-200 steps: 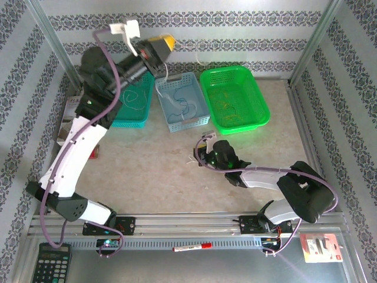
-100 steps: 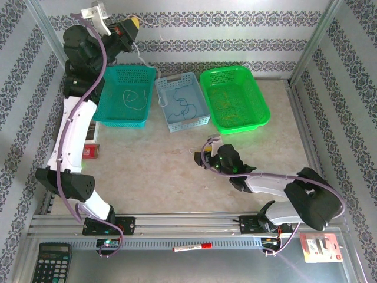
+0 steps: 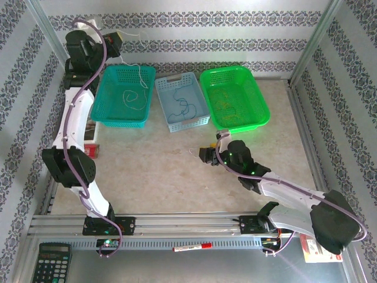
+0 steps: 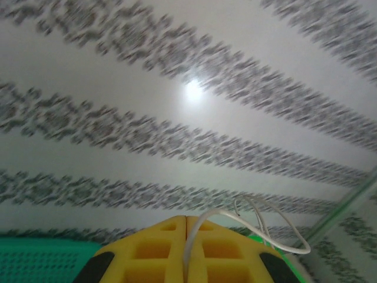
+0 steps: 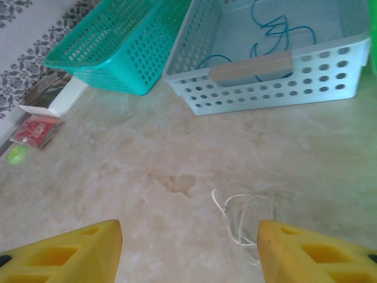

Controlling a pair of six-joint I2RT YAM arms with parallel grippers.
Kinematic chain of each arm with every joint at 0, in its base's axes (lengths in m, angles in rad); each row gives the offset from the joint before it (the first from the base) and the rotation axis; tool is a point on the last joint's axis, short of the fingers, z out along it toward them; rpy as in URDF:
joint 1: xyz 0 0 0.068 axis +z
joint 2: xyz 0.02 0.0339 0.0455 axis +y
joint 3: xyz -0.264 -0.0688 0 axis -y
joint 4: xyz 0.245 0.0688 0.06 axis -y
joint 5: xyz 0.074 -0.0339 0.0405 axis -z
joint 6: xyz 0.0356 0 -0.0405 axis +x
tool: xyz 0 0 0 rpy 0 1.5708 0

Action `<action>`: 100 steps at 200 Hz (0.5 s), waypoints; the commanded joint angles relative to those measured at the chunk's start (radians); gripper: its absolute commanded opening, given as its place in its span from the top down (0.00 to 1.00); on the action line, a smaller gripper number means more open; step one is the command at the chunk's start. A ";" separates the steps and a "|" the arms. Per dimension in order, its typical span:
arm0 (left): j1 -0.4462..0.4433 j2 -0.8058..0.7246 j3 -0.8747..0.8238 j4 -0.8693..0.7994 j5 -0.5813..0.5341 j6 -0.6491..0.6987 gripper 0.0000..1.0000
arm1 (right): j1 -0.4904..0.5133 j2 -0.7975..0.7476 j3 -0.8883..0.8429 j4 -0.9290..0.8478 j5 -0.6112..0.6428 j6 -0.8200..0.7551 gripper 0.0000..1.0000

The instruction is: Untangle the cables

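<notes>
Left of the pale blue basket, my left gripper pinches a white cable up high; a snag could yank it free. In front of that basket, my right gripper is spread over a loose cable on the counter; closing too early would miss it.

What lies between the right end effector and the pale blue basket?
In the right wrist view, a loose white cable lies just ahead of the right end effector; beyond it, bare tabletop runs to the pale blue basket.
</notes>
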 commanded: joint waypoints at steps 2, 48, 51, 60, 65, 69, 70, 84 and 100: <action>0.033 0.036 -0.063 -0.009 -0.046 0.069 1.00 | -0.032 -0.009 0.035 -0.111 -0.052 -0.007 0.37; 0.069 0.095 -0.173 -0.052 -0.038 0.121 0.82 | -0.065 0.129 0.076 -0.141 -0.127 -0.019 0.37; 0.071 0.096 -0.177 -0.062 -0.030 0.125 0.72 | -0.066 0.138 0.078 -0.137 -0.129 -0.021 0.37; 0.071 0.099 -0.186 -0.089 -0.007 0.132 0.44 | -0.065 0.180 0.093 -0.134 -0.137 -0.027 0.37; 0.070 0.098 -0.190 -0.100 0.007 0.136 0.31 | -0.065 0.200 0.102 -0.132 -0.139 -0.030 0.37; 0.070 0.097 -0.192 -0.110 0.019 0.137 0.24 | -0.066 0.217 0.109 -0.131 -0.142 -0.032 0.37; 0.070 0.097 -0.193 -0.113 0.021 0.137 0.21 | -0.066 0.218 0.110 -0.131 -0.142 -0.034 0.37; 0.070 0.090 -0.187 -0.151 0.074 0.136 0.00 | -0.065 0.271 0.136 -0.130 -0.148 -0.046 0.38; 0.070 0.073 -0.179 -0.193 0.139 0.126 0.00 | -0.066 0.319 0.150 -0.130 -0.131 -0.057 0.39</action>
